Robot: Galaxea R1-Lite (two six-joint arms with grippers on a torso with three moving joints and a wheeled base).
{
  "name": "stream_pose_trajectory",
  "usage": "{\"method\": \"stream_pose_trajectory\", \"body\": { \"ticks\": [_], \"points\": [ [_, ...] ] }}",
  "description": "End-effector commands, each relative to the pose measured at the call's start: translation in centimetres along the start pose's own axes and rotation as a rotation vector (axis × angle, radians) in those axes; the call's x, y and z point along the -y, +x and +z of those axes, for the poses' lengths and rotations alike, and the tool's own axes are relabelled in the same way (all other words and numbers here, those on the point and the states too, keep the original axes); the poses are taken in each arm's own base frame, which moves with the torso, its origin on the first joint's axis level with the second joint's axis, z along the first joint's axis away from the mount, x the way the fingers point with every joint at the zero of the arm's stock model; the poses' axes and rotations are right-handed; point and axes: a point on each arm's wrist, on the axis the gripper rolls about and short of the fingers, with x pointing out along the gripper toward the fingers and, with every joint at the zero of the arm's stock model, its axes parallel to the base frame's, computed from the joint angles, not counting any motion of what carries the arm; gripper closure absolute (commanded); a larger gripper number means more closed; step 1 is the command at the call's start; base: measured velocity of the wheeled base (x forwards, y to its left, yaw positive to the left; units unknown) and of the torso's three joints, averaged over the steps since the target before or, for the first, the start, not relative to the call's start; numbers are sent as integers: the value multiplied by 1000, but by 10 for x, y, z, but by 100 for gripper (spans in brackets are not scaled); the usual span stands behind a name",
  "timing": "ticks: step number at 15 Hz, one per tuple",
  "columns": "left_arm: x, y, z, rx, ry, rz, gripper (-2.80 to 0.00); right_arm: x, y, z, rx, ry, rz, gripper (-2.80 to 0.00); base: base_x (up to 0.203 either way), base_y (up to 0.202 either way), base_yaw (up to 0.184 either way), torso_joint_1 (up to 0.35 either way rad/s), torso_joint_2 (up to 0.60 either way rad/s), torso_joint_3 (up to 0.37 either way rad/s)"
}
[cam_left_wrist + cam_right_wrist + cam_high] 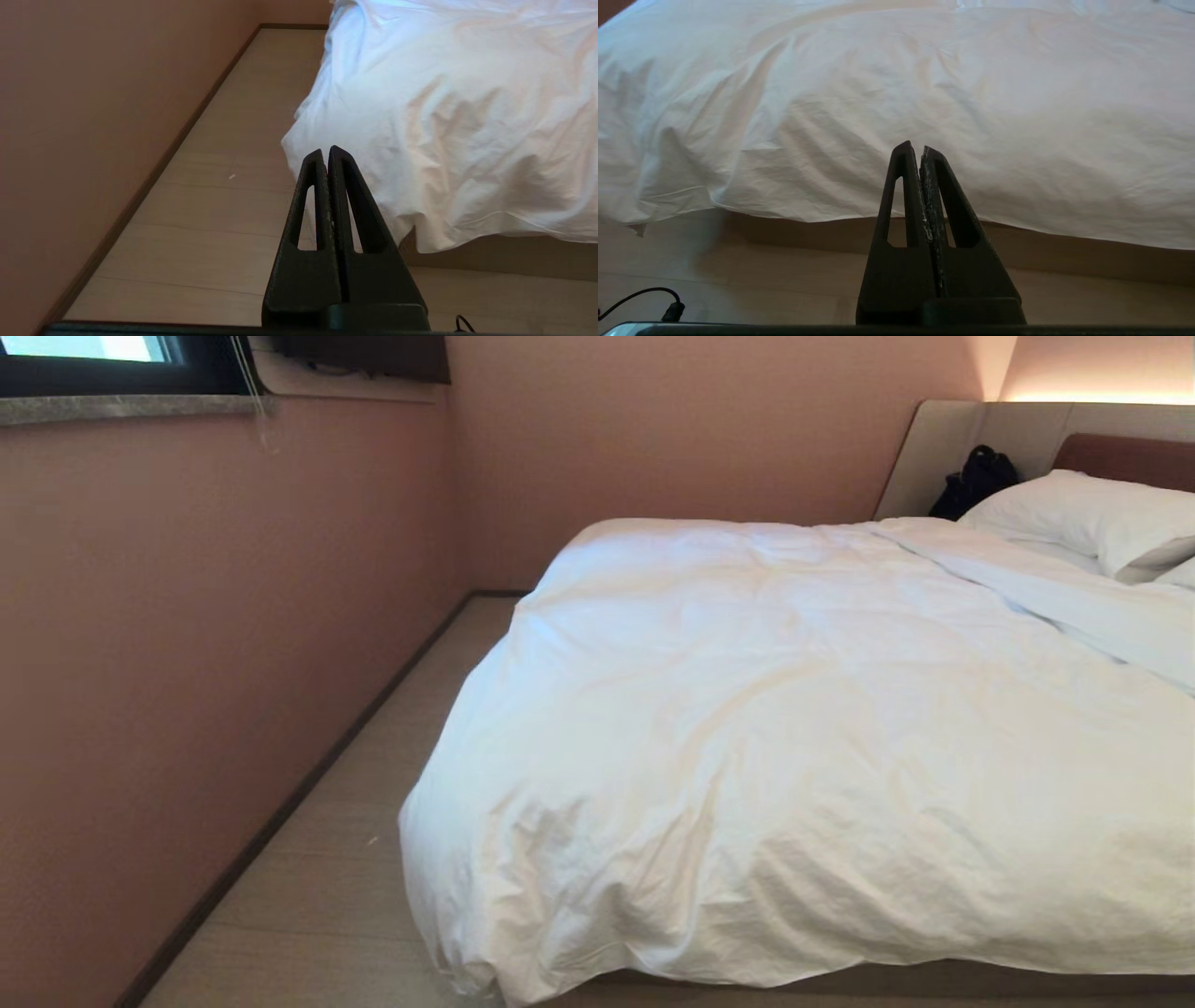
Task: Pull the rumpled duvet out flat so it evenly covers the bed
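Bed [943, 980] beside a pink wall [187, 644]; the wrinkled white duvet [794, 737] is spread over the mattress, its near edge hanging over the long side. Pillow [1083, 518] and black bag [976, 481] at the headboard. Left gripper [326, 151] and right gripper [916, 149], both pressed closed and empty, point at the duvet's hanging edge.

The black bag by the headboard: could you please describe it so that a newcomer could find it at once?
Start from the wide low bed with its beige padded headboard surround against the pink wall. At the head end, beside the white rectangular pillow, slumps a small black soft bag leaning on the surround. It is the only dark thing among white bedding.
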Motion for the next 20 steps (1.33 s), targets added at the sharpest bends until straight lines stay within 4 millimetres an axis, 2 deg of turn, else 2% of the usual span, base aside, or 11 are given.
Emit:
{"method": "stream_pose_trajectory", "body": {
  "ticks": [1, 20],
  "points": [
    [0, 0, 0, 0, 0, -1, 0, 0, 0, 0, 0, 0, 0, 0, 0, 199, 1, 2, 5, 1],
    [0, 0, 0, -1, 0, -1, 0, 0, 0, 0, 1, -1, 2, 0, 0, 191, 0, 2, 2, 2]
  ]
}}
